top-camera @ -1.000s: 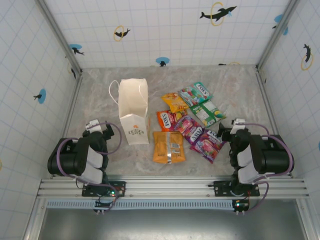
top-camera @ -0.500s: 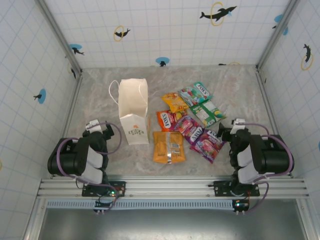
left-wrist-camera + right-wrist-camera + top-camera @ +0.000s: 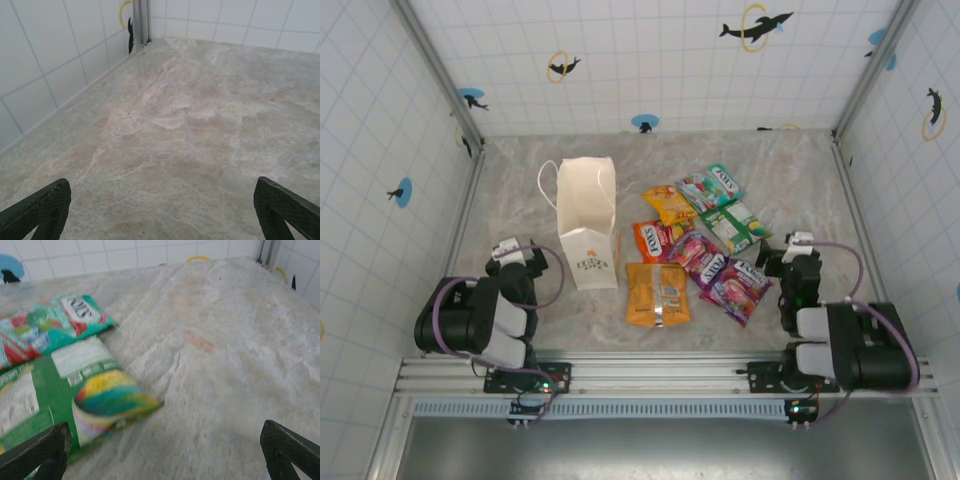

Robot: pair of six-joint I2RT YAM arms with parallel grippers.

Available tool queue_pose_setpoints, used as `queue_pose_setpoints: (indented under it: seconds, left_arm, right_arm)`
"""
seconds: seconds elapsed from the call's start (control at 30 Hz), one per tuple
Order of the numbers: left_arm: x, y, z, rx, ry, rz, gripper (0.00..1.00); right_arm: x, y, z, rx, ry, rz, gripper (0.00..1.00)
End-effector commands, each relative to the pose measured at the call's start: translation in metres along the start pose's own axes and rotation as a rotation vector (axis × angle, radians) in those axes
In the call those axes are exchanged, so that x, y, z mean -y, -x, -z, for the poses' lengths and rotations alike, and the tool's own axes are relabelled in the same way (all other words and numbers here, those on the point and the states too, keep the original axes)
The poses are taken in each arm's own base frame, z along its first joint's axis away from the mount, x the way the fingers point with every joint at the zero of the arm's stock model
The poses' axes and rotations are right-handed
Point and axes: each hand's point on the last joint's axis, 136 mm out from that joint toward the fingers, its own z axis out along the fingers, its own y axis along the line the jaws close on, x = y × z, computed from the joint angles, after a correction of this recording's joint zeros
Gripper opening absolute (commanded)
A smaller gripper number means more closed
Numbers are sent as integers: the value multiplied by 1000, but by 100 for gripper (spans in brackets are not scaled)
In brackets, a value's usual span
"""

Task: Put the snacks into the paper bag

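The white paper bag [image 3: 586, 222] stands on the left half of the marble table [image 3: 790, 180], its mouth open upward. To its right lie the snacks: an orange packet [image 3: 657, 294], a red-orange one [image 3: 651, 240], a yellow one [image 3: 670, 204], a teal one [image 3: 710, 186], a green-white one [image 3: 738, 225] and two magenta ones [image 3: 700, 256] [image 3: 736, 288]. My left gripper [image 3: 520, 262] [image 3: 160, 215] sits low, left of the bag, open over bare table. My right gripper [image 3: 782, 262] [image 3: 162, 455] is open just right of the snacks, with the green-white packet [image 3: 75, 395] and teal packet [image 3: 50, 327] ahead on its left.
Tiled walls with metal corner posts [image 3: 460, 110] enclose the table on three sides. Bare marble lies behind the bag and snacks and along the right side [image 3: 225, 365]. The metal rail [image 3: 660, 375] carrying both arm bases runs along the near edge.
The right arm's body has dropped back toward the rail while its gripper has stretched slightly forward beside the snacks. The left arm has hardly moved. Bag and snacks lie as before.
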Motion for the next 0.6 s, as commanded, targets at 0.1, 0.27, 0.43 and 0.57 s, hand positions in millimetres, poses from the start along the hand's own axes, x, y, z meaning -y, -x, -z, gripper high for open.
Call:
queue_pose_setpoints:
  seconds: [0.1,0.27,0.43,0.57]
  left_arm:
    - [-6,-3,15,18,11,-13,96]
    - [-3,17,-16,-86,85,-28,98]
    - [11,31,-27,-206,65,119,95]
    - [11,65,-19,-226,80,198,89]
  right_arm:
    - [-16,24,-3,-103,63,-163,100]
    - [-56,53,5,-40,281,-262,100]
    - [-92,72,4,-51,339,-208,100]
    - [-115,84,0,-71,383,-218,100]
